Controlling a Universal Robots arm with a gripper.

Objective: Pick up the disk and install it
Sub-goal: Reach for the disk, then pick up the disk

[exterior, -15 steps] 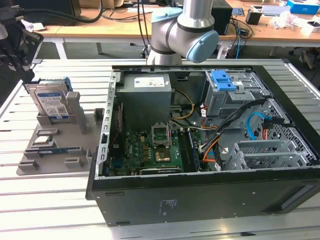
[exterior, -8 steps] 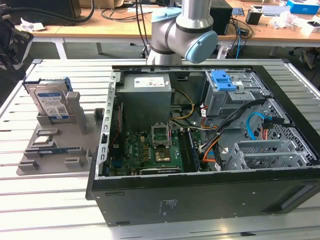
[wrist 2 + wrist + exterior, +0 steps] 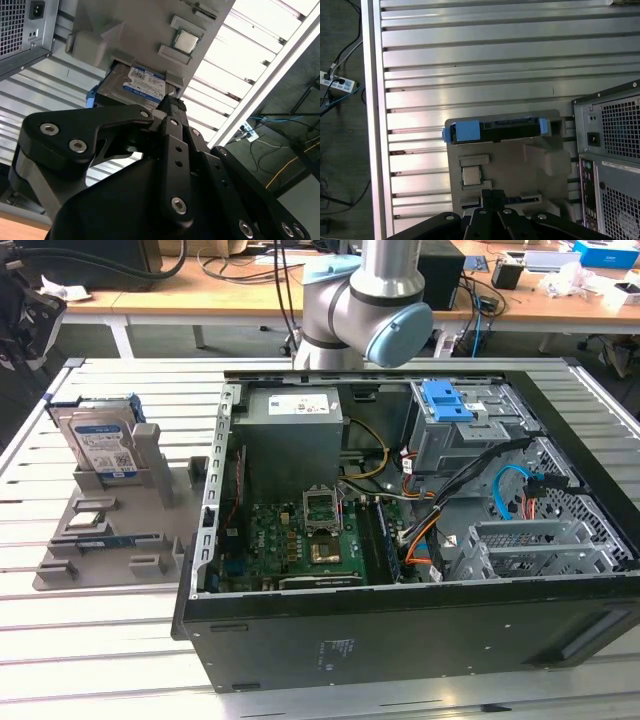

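Note:
The disk [image 3: 102, 443] is a silver drive with a white-and-blue label in a blue carrier frame. It stands on edge in a grey holder [image 3: 112, 558] on the slatted table, at the exterior view's left. In the first wrist view I see the disk [image 3: 496, 129] edge-on from high above, with its blue clips at both ends. My gripper [image 3: 492, 196] is shut, its black fingertips pressed together with nothing between them, and it hangs well above the holder. In the second wrist view the gripper [image 3: 170, 102] points toward the disk [image 3: 143, 85] with a clear gap between them.
An open computer case [image 3: 400, 625] lies on the table beside the holder. It has a grey power-supply box [image 3: 295, 435] and a drive bay with a blue latch [image 3: 447, 400]. A processor chip [image 3: 471, 175] and a memory stick [image 3: 100, 541] sit on the holder. My arm [image 3: 365, 300] rises behind the case.

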